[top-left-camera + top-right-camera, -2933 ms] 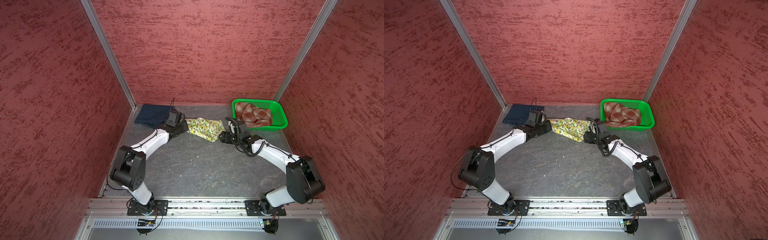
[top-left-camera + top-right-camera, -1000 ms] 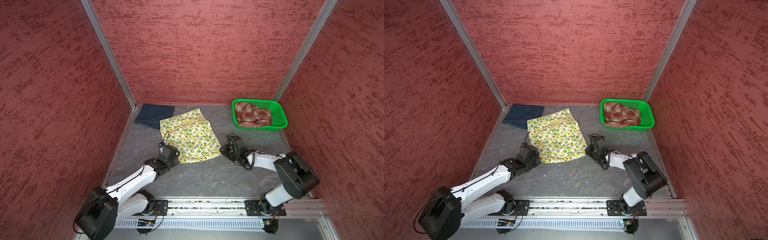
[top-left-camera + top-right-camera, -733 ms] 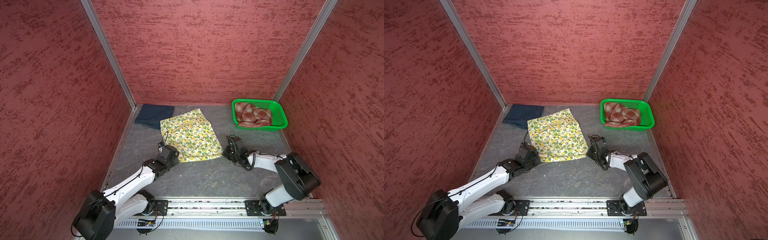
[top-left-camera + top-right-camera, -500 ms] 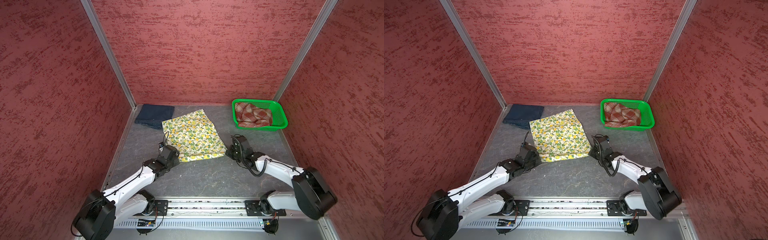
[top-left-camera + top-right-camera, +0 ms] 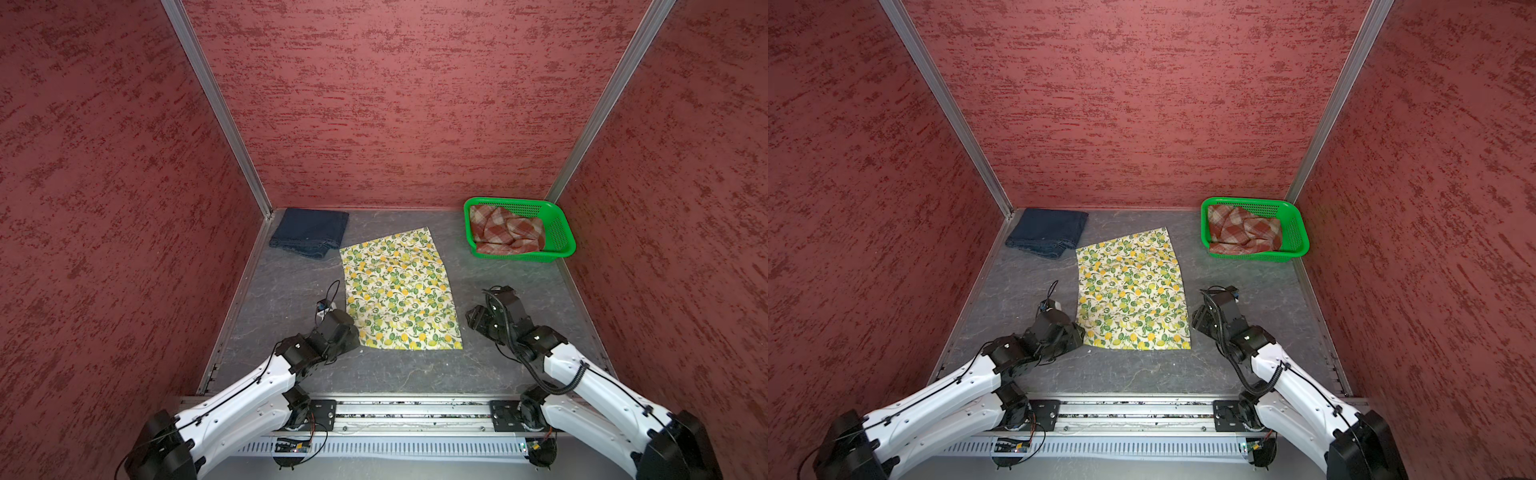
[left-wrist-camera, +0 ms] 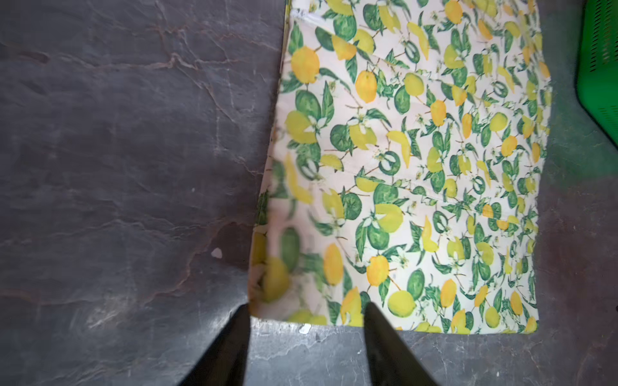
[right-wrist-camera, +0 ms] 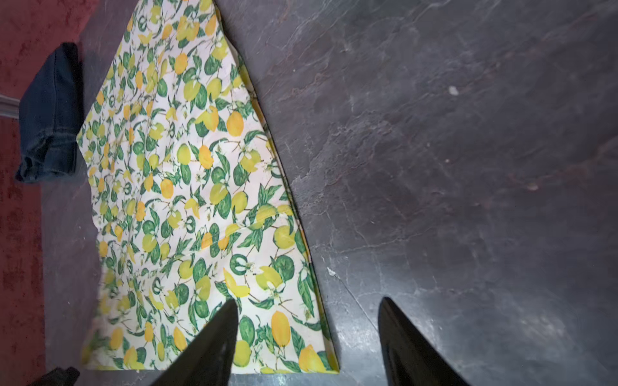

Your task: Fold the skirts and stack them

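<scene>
Jaws gape above grey slate floor (image 5: 395, 374), red walls (image 5: 395, 104) around.

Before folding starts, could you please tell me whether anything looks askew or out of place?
The lemon skirt lies flat but skewed, its far edge slanting. The plaid skirt sits crumpled in the basket. The denim skirt lies folded in the far-left corner.
</scene>
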You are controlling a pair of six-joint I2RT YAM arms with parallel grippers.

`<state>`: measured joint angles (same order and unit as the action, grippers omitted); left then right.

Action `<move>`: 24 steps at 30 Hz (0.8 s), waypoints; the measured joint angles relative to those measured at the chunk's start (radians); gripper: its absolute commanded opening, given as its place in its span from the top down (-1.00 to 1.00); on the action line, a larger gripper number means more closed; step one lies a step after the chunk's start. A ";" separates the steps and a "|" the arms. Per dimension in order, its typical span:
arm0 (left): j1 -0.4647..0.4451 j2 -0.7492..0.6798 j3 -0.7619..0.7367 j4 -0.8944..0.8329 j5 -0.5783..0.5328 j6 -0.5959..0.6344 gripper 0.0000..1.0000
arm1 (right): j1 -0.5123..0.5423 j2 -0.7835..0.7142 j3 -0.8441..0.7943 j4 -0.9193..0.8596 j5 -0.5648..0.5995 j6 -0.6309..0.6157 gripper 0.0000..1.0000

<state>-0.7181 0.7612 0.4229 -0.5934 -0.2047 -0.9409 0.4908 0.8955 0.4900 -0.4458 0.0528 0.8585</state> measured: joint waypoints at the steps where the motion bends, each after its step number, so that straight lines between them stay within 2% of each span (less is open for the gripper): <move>1: 0.000 -0.028 0.013 -0.028 -0.012 -0.006 -0.69 | 0.000 0.006 0.024 -0.014 0.006 -0.015 -0.49; 6: 0.042 -0.066 0.107 -0.109 -0.038 0.001 -0.73 | -0.001 0.154 0.183 -0.009 0.008 -0.104 -0.48; 10: 0.176 0.001 0.145 -0.101 0.011 0.041 -0.72 | -0.001 0.312 0.262 0.035 -0.014 -0.164 -0.49; 14: 0.340 0.173 0.183 -0.054 0.123 0.103 -0.70 | -0.001 0.466 0.344 0.046 -0.035 -0.225 -0.49; 16: 0.388 0.290 0.219 -0.022 0.165 0.135 -0.70 | -0.001 0.528 0.386 0.055 -0.050 -0.253 -0.49; 20: 0.419 0.517 0.332 0.035 0.235 0.200 -0.64 | -0.001 0.650 0.462 0.074 -0.072 -0.313 -0.49; 24: 0.432 0.684 0.439 0.066 0.283 0.248 -0.60 | -0.001 0.701 0.475 0.082 -0.087 -0.348 -0.49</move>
<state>-0.2863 1.4456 0.8616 -0.5278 0.0788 -0.6926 0.4900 1.5963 0.9646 -0.3634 -0.0338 0.5110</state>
